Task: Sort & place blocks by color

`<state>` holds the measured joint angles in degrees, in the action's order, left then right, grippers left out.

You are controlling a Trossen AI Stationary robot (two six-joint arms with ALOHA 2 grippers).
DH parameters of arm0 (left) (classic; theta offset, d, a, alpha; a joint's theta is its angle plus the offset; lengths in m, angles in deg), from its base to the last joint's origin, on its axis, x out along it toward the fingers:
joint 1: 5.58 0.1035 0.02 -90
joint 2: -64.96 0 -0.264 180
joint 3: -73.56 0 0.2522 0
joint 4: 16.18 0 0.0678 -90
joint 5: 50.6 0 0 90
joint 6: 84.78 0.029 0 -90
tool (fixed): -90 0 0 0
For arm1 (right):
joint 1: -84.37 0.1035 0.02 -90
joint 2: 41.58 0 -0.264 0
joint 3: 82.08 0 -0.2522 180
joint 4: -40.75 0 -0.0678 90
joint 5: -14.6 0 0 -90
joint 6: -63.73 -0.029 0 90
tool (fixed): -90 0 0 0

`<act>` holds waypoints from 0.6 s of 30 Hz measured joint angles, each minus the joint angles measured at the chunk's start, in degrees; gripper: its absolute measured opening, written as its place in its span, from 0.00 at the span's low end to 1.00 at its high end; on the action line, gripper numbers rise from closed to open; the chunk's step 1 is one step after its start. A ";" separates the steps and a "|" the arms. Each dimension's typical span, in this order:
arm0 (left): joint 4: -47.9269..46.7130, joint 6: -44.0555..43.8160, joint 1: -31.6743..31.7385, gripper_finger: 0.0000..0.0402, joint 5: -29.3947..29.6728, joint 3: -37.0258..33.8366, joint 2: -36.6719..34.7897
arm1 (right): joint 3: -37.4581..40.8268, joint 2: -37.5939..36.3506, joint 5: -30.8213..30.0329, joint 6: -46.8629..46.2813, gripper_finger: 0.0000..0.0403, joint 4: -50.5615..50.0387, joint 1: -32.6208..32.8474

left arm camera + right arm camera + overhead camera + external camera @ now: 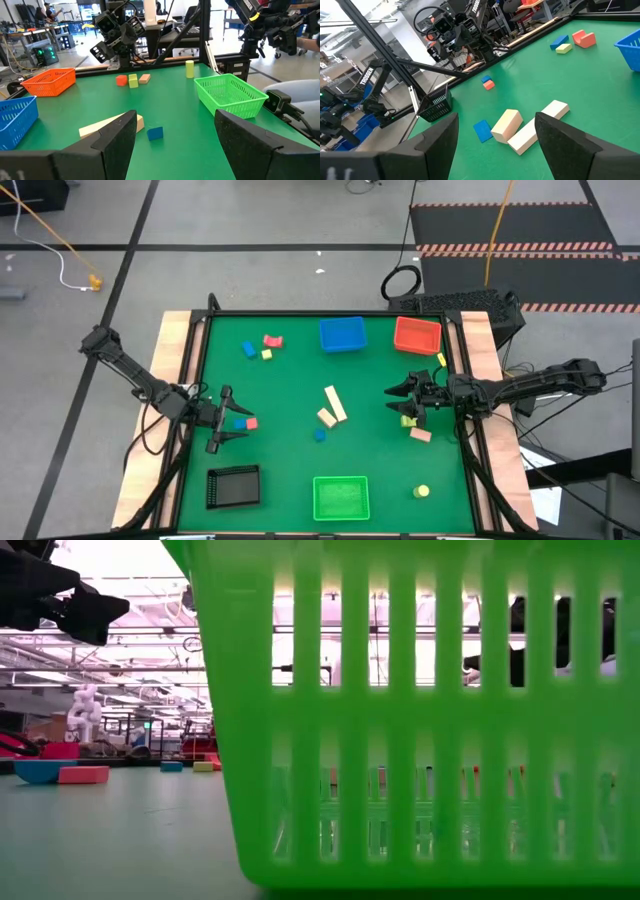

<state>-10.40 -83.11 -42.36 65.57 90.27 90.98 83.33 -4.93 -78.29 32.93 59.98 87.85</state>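
Blocks (333, 406) lying all over the green table (290, 460), none in a tray yet. Two tan bars in the middle, touching each other, with a small blue cube (319, 436) just beside. A blue and a red piece (250, 423) right by the left gripper (226, 420). A lime, a red and a pink one under and beside the right gripper (405, 399). More up near the blue tray (342, 334), and one yellow roll (422, 492) alone near the green tray (341, 498).

Left gripper partly open, holding nothing, low over the table at the left side. Right gripper open too, empty, at the right side.

Probably light, hard little pieces. No squashing, no breaking. Smooth sides, so maybe a bit slippery. Best to pinch flat sides across the middle. Long bars better held across the narrow way. Round roll likely to roll off if bumped, so straight down over it.
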 joint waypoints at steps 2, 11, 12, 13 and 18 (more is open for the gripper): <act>-0.01 0.00 0.00 0.67 0.00 -0.02 -0.02 | 0.00 0.02 0.00 0.00 0.63 0.01 0.00; 0.01 0.02 -0.02 0.67 0.31 0.00 0.00 | -0.02 0.01 -0.01 0.00 0.63 -0.01 0.00; 0.01 0.02 0.00 0.67 0.37 0.00 -0.02 | -0.02 0.02 -0.01 0.00 0.63 0.01 0.00; 0.01 0.00 -0.02 0.67 0.37 0.00 -0.02 | -0.01 0.02 0.00 0.00 0.63 0.01 0.00; 0.01 0.01 0.00 0.67 0.42 0.00 -0.01 | 0.00 0.01 0.01 0.00 0.63 0.01 0.00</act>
<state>-10.39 -83.10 -42.35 65.99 90.28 90.97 83.34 -4.92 -78.28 32.93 59.99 87.84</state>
